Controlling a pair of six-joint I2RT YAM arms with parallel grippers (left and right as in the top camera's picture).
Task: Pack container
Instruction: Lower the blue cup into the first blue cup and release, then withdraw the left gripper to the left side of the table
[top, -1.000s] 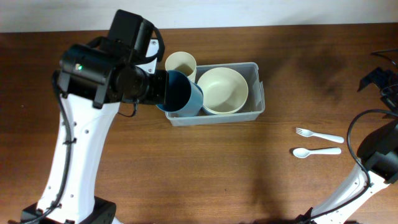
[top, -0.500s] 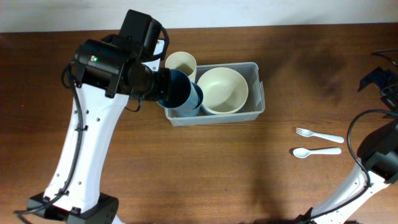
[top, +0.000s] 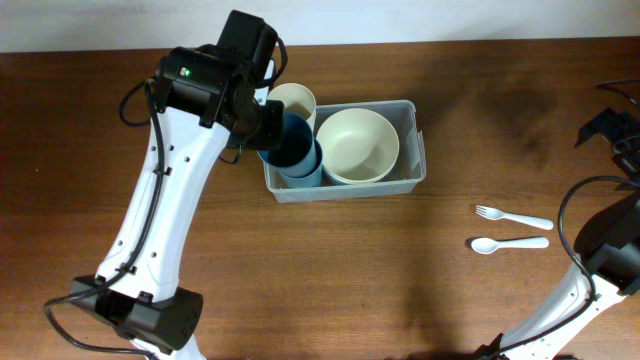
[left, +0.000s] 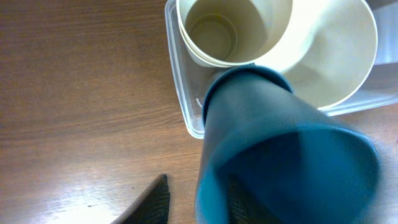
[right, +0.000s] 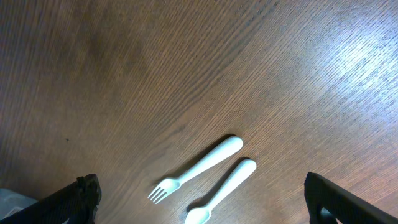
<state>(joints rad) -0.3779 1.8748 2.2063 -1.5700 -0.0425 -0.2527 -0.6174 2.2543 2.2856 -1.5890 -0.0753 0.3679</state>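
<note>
The clear container stands at the back of the table and holds a cream bowl in its right part. A blue cup leans in its left front part. A cream cup stands at its back left corner. My left gripper straddles the blue cup's wall, one finger inside and one outside. It is open, with a gap between the outer finger and the cup. My right gripper is wide open above the white fork and spoon.
The fork and spoon lie side by side on the bare wood at the right. The left arm's base stands at the front left edge, the right arm's at the front right.
The left arm moved down and slightly back, bringing the blue cup down into the container's left end. Its jaws have parted from the cup's wall. The right arm has not moved.
</note>
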